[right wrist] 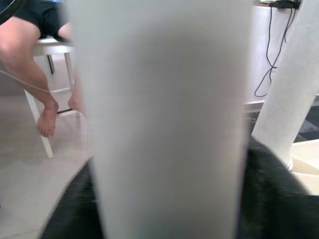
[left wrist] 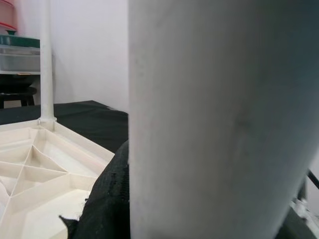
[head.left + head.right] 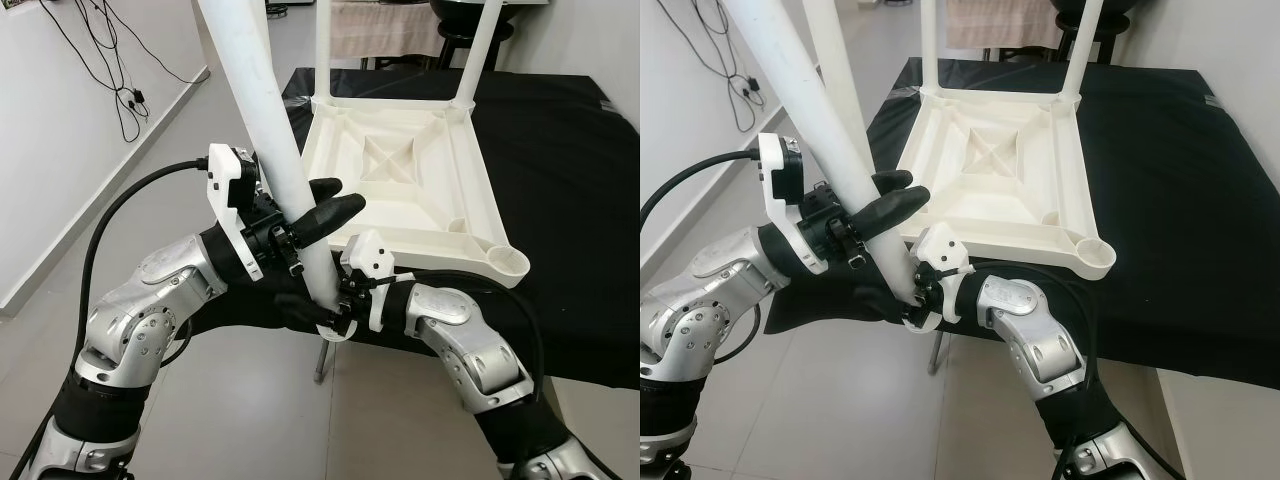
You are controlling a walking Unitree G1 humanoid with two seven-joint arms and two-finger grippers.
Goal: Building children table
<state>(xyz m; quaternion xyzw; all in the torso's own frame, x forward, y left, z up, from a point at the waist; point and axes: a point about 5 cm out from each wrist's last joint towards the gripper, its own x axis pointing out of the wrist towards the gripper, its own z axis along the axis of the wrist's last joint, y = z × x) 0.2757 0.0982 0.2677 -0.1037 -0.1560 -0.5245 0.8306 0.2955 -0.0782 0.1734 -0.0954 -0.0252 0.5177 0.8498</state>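
White leg [image 3: 262, 110] grasped by both grippers, left gripper [image 3: 312, 218] mid-shaft, right gripper [image 3: 335, 312] at lower end, centre frame, angled probably for socket [image 3: 508, 263] on upturned tabletop [image 3: 330, 165], upper right on black cloth [image 3: 570, 170].

Even, bright daylight fills both eye views, which are sharp, with straight lines bowing slightly near the edges. The white leg [image 3: 262, 110] is nearly washed out up top. Soft shadows lie on the floor [image 3: 250, 400] under the arms; the black cloth [image 3: 1180, 200] swallows detail. In both wrist views the leg is a close, blurred mass.
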